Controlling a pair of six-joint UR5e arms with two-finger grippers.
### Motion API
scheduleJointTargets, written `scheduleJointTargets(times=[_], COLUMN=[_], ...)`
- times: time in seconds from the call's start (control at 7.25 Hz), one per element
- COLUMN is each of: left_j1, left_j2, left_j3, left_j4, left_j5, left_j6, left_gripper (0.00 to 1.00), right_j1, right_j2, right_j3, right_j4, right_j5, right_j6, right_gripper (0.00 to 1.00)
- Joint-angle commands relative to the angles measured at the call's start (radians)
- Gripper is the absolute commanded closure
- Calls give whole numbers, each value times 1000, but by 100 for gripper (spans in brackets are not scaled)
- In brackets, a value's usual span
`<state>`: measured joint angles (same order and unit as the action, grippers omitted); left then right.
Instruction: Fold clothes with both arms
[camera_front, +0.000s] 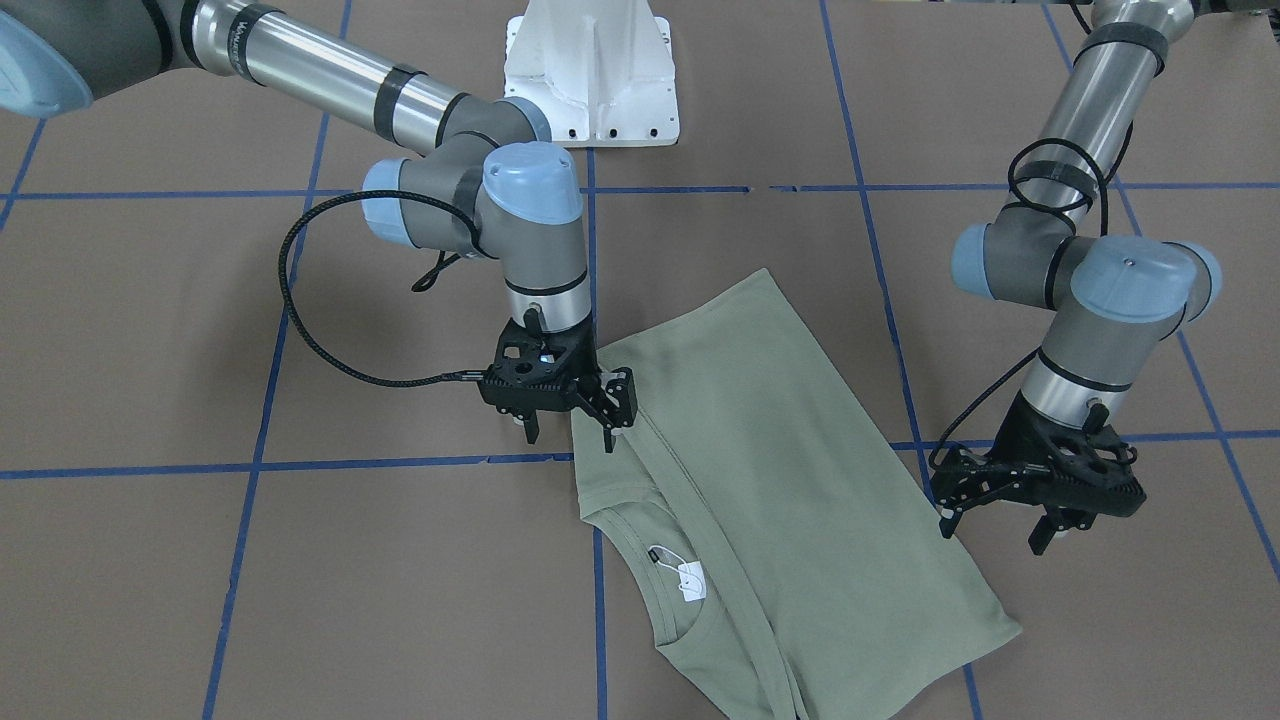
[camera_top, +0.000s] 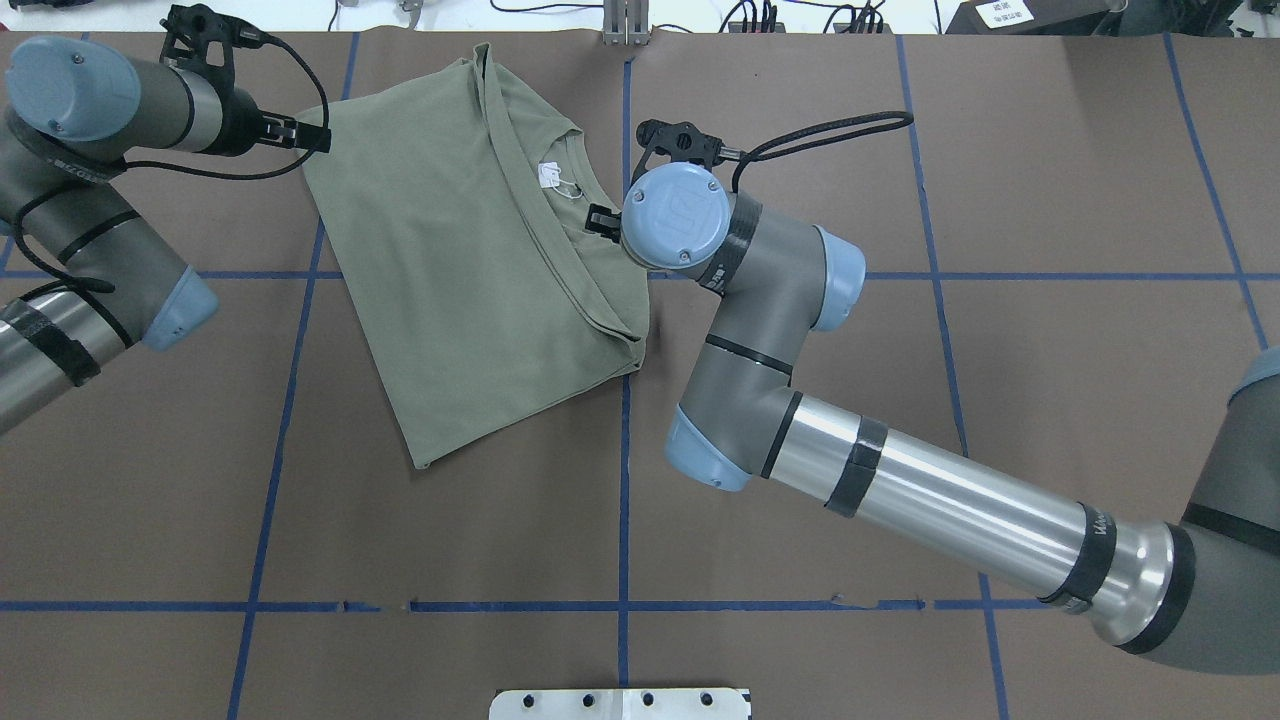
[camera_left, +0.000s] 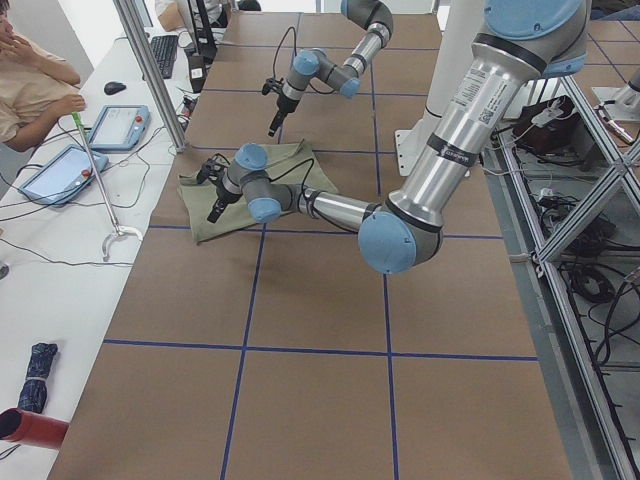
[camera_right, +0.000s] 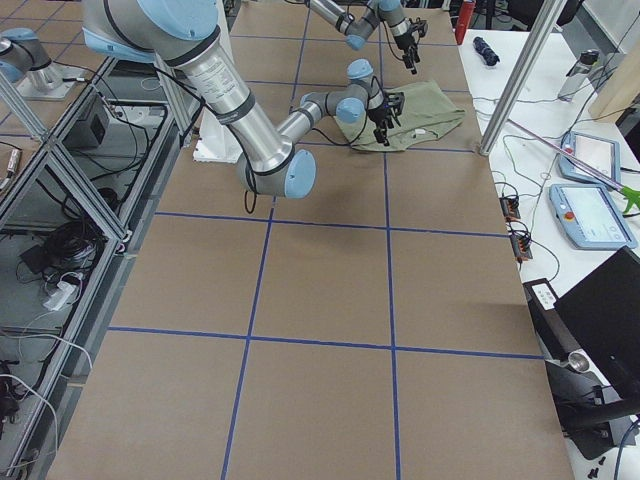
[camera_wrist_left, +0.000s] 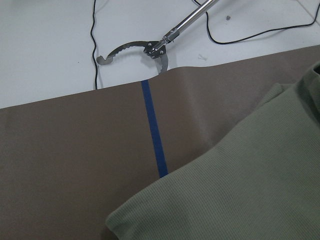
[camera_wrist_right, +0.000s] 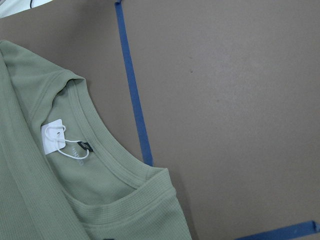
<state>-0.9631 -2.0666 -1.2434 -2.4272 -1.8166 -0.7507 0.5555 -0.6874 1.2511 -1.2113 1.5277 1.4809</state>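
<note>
Loosely folded shirt (camera_front: 780, 450), right gripper (camera_front: 570, 440) beside — spread.

Both the right arm (camera_front: 330, 85) and the left arm (camera_front: 1095, 90) have silver tubes with black bands, grey joints, light-blue caps (camera_front: 530, 180) and looped black cables (camera_front: 283, 275). The right end effector (camera_front: 570, 438) and left end effector (camera_front: 992, 535) are black and open-framed. The pedestal (camera_front: 590, 70) is white and bolted.

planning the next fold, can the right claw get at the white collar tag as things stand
Probably yes: the right claw hangs open close by, and nothing covers the white tag.
</note>
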Motion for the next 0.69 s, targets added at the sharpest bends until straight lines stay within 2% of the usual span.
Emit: scheduleJointTargets(times=[0.0, 0.55], left_j1=[4, 7], left_j2=[8, 8], left_j3=[-8, -5], left_j4=[-1, -1], left_j5=[-4, -4], left_j6=[-1, -1], left_gripper=[0, 0], right_j1=[-25, -51], right_j2=[19, 15], right_j3=[-65, -70], right_j4=[15, 9], right_j5=[-8, -8], right_j6=[85, 75], right_gripper=[26, 34])
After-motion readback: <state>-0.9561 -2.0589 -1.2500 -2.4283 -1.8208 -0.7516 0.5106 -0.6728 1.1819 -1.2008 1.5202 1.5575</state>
